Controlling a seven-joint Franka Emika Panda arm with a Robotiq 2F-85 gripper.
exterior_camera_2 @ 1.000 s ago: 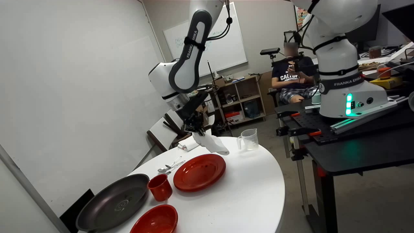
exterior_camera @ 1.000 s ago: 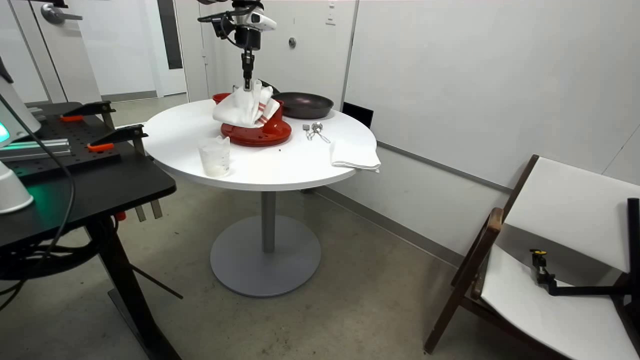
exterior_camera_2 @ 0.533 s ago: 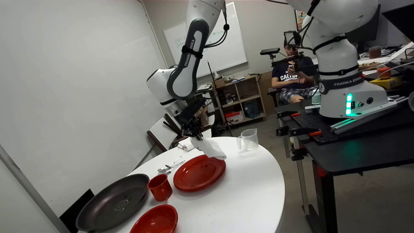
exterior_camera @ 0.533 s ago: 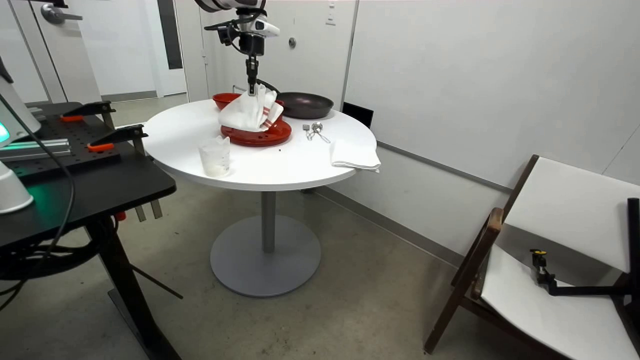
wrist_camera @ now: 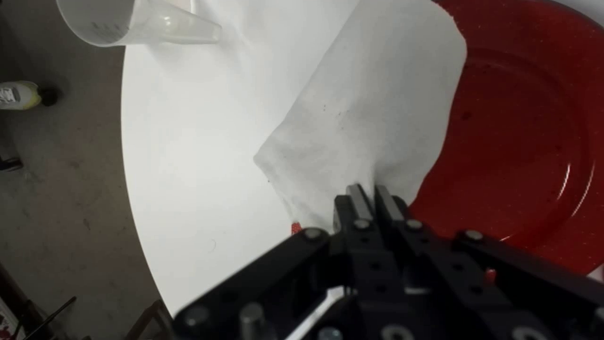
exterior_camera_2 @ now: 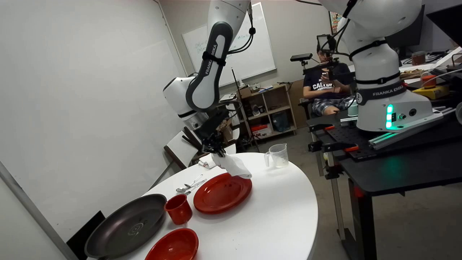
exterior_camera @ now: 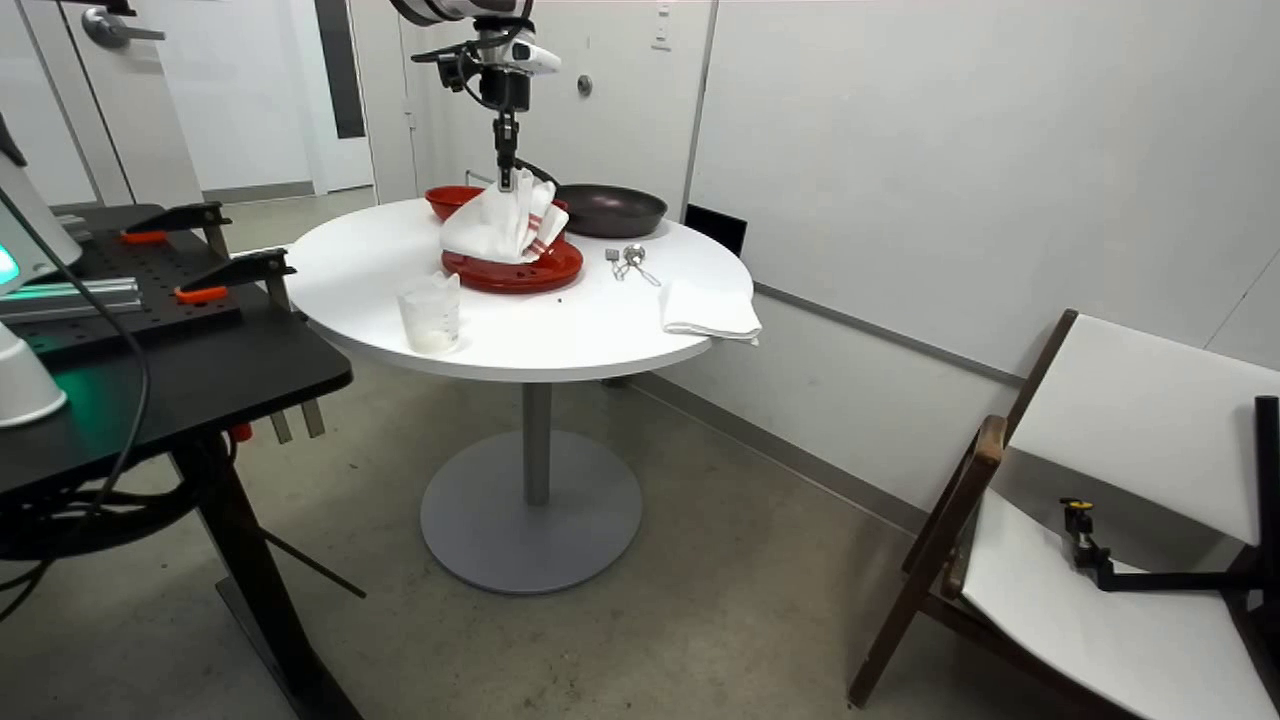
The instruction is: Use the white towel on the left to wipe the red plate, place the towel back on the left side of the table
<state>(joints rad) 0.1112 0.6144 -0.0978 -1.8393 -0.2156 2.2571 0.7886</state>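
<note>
The white towel [exterior_camera: 492,230], with red stripes at one end, hangs bunched from my gripper [wrist_camera: 370,192]. A pinch of its cloth runs between the two fingertips, which are shut on it. In exterior view 2 the gripper [exterior_camera_2: 221,154] is over the far side of the red plate [exterior_camera_2: 221,195]. The towel's lower edge [exterior_camera_2: 240,172] overlaps the plate's rim; whether it presses on the surface I cannot tell. From the wrist, the towel [wrist_camera: 387,89] covers one side of the plate [wrist_camera: 514,141], where dark specks show. The plate rests on the round white table [exterior_camera_2: 278,216].
A clear measuring cup [exterior_camera_2: 278,156] stands near the plate. Another folded white cloth [exterior_camera: 710,312] lies at the table edge. Around the plate are metal utensils [exterior_camera: 632,260], a red mug [exterior_camera_2: 179,209], a red bowl [exterior_camera_2: 175,245] and a black pan [exterior_camera_2: 126,229].
Over the last second my gripper has moved only a little with the towel, its lower edge already over the plate's outline. In the last half second it has barely moved.
</note>
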